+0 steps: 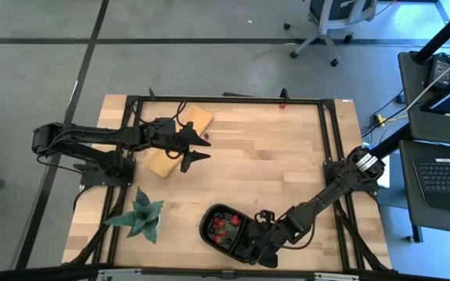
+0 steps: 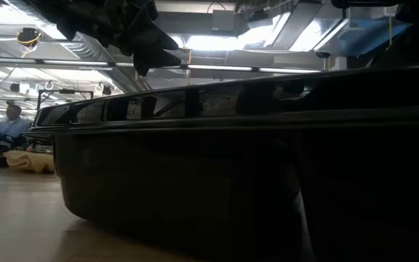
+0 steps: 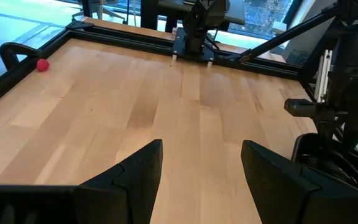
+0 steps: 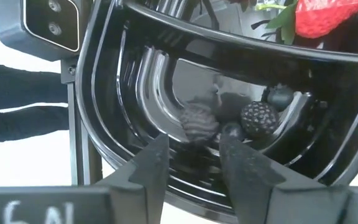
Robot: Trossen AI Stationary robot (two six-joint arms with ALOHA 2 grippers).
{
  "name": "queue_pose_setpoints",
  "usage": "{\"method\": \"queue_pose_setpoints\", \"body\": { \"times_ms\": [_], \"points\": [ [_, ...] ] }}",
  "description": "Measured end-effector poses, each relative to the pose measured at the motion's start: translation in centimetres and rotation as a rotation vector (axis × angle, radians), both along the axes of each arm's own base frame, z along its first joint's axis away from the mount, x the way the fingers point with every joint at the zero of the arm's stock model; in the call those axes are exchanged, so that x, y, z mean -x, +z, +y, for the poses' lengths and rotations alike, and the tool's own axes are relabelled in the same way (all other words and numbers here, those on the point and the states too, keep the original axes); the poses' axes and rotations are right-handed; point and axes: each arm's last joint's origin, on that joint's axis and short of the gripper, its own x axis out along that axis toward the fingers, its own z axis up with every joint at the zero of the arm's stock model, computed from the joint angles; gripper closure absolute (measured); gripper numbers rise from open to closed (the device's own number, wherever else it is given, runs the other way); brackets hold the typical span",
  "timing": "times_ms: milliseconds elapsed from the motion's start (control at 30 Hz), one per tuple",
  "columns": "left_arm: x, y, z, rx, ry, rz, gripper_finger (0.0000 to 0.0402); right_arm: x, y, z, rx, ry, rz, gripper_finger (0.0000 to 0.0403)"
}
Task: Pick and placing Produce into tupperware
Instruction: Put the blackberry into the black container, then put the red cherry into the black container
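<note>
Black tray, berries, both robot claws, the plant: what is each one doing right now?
Tray: flat on the table, holding fruit.
Strawberries: lying in the tray.
Dark berries: in one tray compartment.
Right gripper: open above those berries.
Left gripper: open, empty, over the board.
Stray red berry: loose near the table frame.
Plant: upright, untouched.

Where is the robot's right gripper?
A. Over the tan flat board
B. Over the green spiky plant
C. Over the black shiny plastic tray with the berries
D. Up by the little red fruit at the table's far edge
C: the high view shows the right gripper at the black shiny plastic tray, and its wrist view looks down on a dark bumpy berry inside.
</note>
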Motion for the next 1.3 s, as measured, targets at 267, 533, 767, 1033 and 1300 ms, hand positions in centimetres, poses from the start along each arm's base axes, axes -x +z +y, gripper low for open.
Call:
{"method": "queue_pose_setpoints", "body": {
  "times_ms": [267, 533, 767, 1033, 1300],
  "points": [
    [0.0, 0.0, 0.0, 0.002, 0.000, 0.000, 0.0190, 0.0, 0.0, 0.0, -0.003, -0.007, 0.002, 0.0209],
    [0.0, 0.0, 0.0, 0.103, 0.036, -0.001, 0.0190, -0.4, 3.6, -1.3, -0.092, -0.118, -0.070, 0.0189],
    [0.0, 0.0, 0.0, 0.122, 0.043, -0.002, 0.0190, -0.1, 8.4, -4.7, -0.064, -0.097, -0.191, 0.0188],
    [0.0, 0.0, 0.0, 0.122, 0.042, -0.001, 0.0190, 1.3, 11.9, -11.4, 0.100, -0.162, -0.205, 0.0188],
    [0.0, 0.0, 0.0, 0.096, 0.026, 0.002, 0.0190, 4.5, 11.0, -18.5, 0.071, -0.298, -0.329, 0.0188]
  ]
}}
